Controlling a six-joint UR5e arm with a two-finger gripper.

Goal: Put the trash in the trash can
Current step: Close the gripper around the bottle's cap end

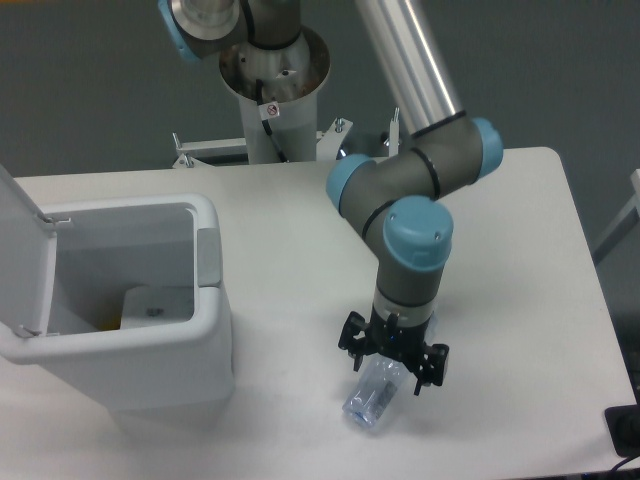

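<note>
My gripper [393,362] straddles the crushed bottle [374,397] on the table [520,250], fingers spread open; the bin [130,300] stands well left.

upper half of the crushed bottle [372,398] and its cap hidden under the gripper [392,364], finger contact with the bottle not discernible, trash can [205,330] lid cut off at the left edge, arm's upper link cropped at the top, dark object [626,430] clipped at the bottom right corner
</note>
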